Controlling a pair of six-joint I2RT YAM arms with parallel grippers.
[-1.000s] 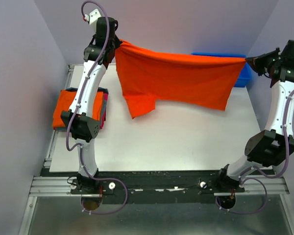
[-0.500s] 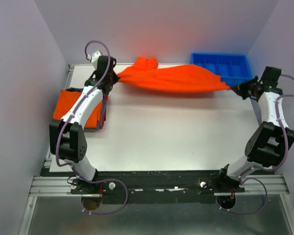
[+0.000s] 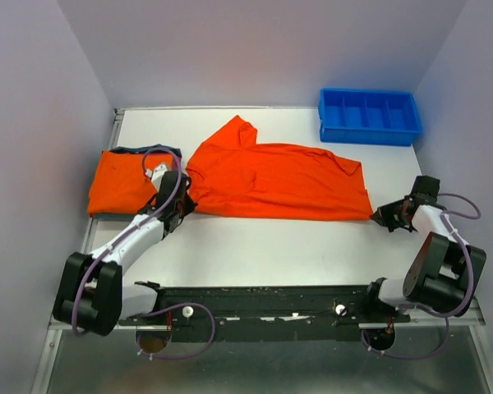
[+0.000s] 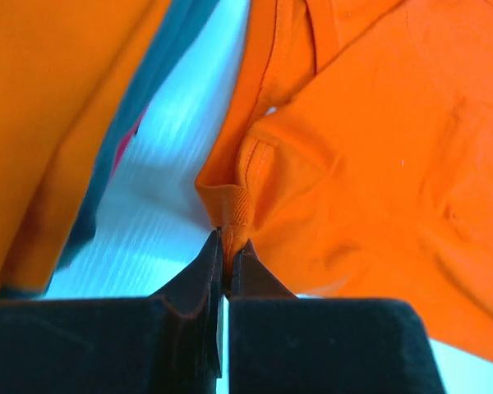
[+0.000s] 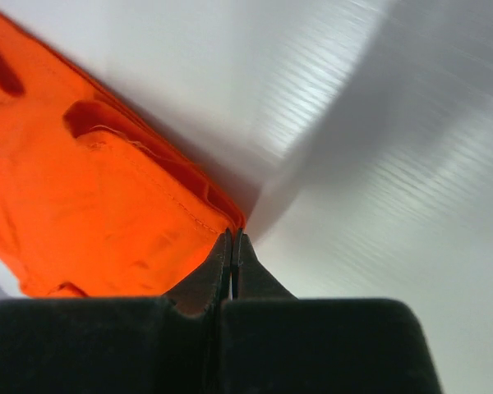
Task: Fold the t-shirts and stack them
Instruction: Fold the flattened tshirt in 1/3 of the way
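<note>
The orange t-shirt [image 3: 279, 180] lies folded in half lengthwise, near corners pinched by the left gripper [image 3: 186, 200] and right gripper [image 3: 377, 215], beside the folded stack [image 3: 119, 182] awaiting it.

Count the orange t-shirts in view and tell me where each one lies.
2. One half-folded t-shirt lies across the table centre; a folded t-shirt tops the stack at its left edge. Others may hide underneath.

T-shirt [image 3: 279, 185] on table [image 3: 296, 246], stack [image 3: 119, 180] just left, perhaps touching; bin [image 3: 368, 135] behind right
</note>
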